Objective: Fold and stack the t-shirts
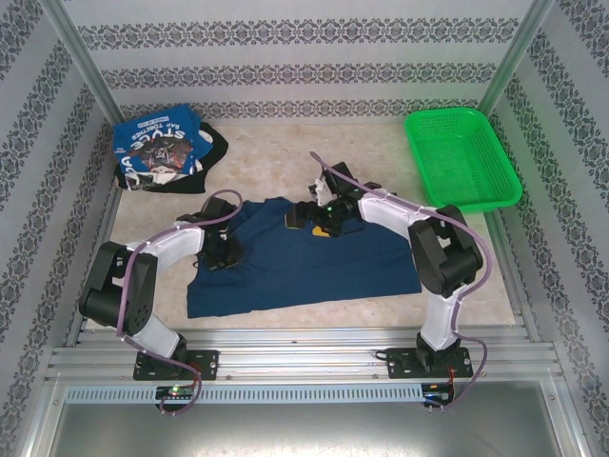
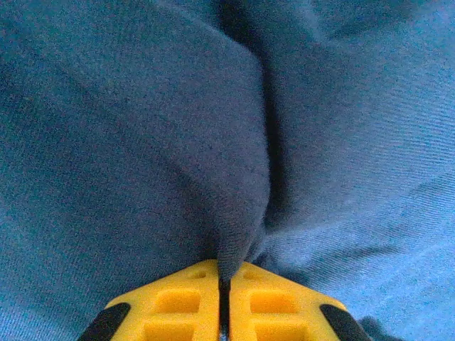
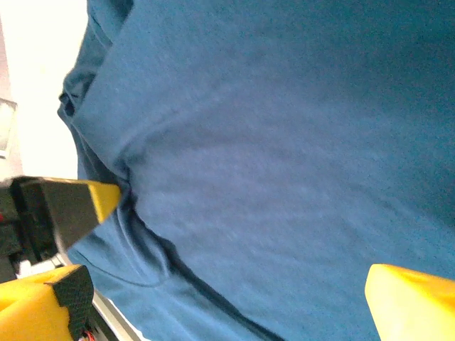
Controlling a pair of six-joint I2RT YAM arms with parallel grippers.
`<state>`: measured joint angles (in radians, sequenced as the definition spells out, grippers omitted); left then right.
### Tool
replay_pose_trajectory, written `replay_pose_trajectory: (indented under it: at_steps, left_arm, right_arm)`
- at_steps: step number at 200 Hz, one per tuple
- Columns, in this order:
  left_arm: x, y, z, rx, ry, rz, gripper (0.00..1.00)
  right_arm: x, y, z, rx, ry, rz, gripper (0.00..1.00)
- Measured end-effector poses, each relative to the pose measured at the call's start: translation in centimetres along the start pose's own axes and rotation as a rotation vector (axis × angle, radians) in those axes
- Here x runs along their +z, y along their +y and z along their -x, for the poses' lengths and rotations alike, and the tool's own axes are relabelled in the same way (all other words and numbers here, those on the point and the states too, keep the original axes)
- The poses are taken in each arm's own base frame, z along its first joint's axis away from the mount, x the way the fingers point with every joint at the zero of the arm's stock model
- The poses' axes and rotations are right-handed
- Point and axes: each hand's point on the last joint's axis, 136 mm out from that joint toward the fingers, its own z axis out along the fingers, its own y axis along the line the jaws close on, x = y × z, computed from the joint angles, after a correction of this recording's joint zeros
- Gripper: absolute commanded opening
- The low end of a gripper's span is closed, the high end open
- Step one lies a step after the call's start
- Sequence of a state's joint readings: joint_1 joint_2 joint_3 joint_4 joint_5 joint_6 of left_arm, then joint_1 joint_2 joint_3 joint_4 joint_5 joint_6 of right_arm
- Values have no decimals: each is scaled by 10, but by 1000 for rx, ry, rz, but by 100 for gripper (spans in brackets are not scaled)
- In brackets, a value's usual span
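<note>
A navy blue t-shirt (image 1: 314, 262) lies spread flat in the middle of the table, plain side up. My left gripper (image 1: 224, 249) sits at its left edge. In the left wrist view its yellow fingers (image 2: 178, 302) are shut on a pinched ridge of the blue cloth (image 2: 234, 241). My right gripper (image 1: 319, 217) hovers at the shirt's far edge. It is open (image 3: 234, 280), with the shirt (image 3: 270, 142) spread under its wide-apart fingers. At the far left, a folded blue t-shirt with white lettering (image 1: 152, 150) lies on top of a black one (image 1: 215, 148).
A green mesh basket (image 1: 463, 157) stands at the far right of the table. Patterned walls and metal posts close in the back and both sides. The aluminium rail (image 1: 304, 343) with the arm bases runs along the near edge.
</note>
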<state>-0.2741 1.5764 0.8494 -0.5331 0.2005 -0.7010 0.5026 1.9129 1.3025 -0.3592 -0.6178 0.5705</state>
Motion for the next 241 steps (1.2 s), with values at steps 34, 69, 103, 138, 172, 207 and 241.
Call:
replay_pose_trajectory:
  at_steps: [34,69,103,138,172,207,241]
  left_arm:
    - [-5,-5,7,18,-21,-9,8]
    - [-15,-19,21,45,-63,-42,8]
    - [-28,-17,16,29,-119,-94,9]
    - [-28,7,-13,-79,-153,-138,9]
    - [-21,35,-38,-245,-198,-182,11]
    - [-27,49,-45,-399,-288,-268,20]
    - [-26,57,-50,-498,-299,-285,41]
  right_arm:
    - [35,11,20,74,-7,52,98]
    - [59,10,42,154,-60,47,98]
    - [62,3,62,237,-144,28,98]
    - [62,2,79,301,-223,34,98]
    - [62,1,85,323,-251,31,98]
    - [61,1,87,332,-258,31,98]
    - [61,0,87,332,-259,30,98]
